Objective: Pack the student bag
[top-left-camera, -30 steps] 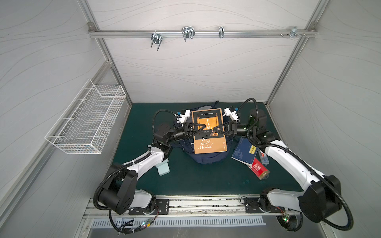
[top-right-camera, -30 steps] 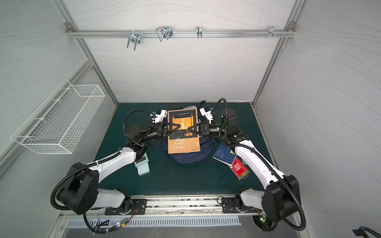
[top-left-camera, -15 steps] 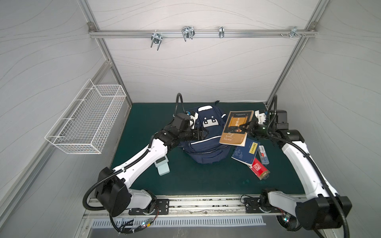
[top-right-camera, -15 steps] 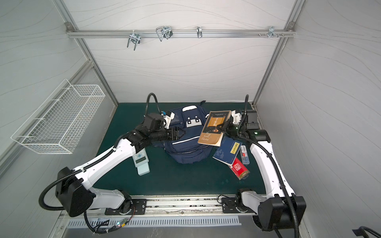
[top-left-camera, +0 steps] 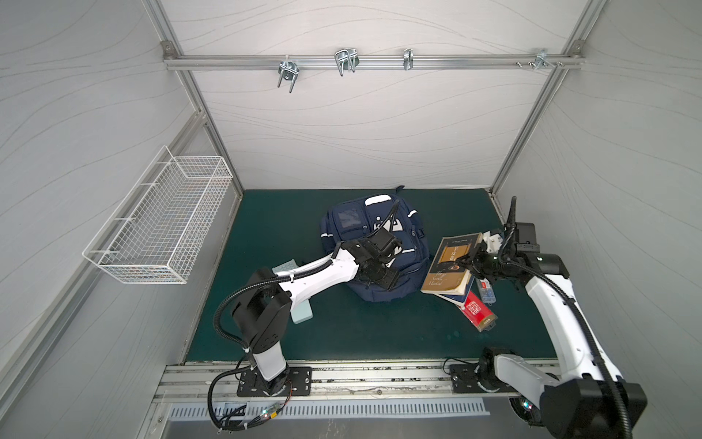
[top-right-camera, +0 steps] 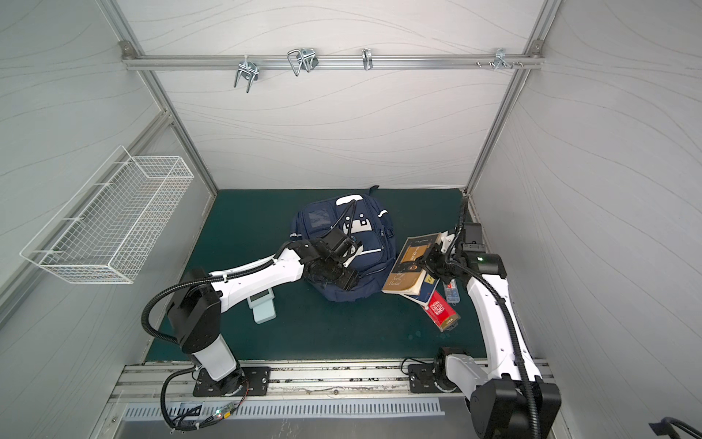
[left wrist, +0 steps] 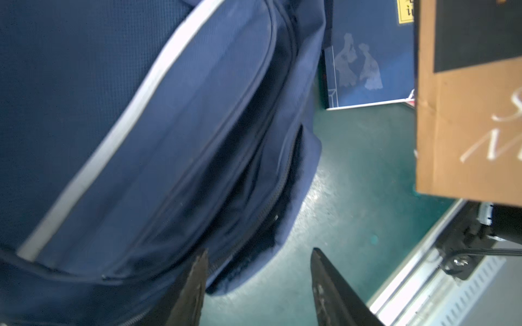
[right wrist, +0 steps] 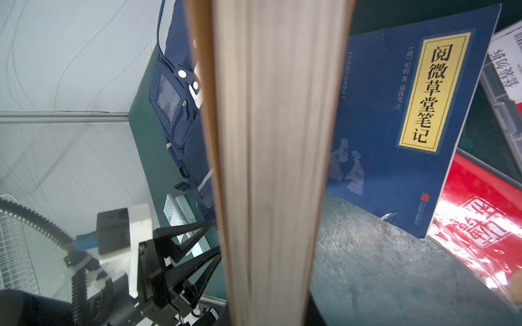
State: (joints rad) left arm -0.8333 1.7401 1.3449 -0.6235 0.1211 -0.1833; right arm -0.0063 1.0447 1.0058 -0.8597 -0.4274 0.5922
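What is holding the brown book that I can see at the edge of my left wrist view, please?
Observer: The right tool grips the brown book by its page edge.
Operator: Thank you; is anything on the far side of the bag from that book?
Observer: A calculator lies on the mat there, partly under the left arm.
Operator: Besides the blue book, what lies by the brown one?
Observer: A red pack lies on the mat beside them.

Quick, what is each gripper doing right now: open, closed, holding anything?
Left gripper: open, nothing between the jaws, over the backpack.
Right gripper: closed on the brown book.
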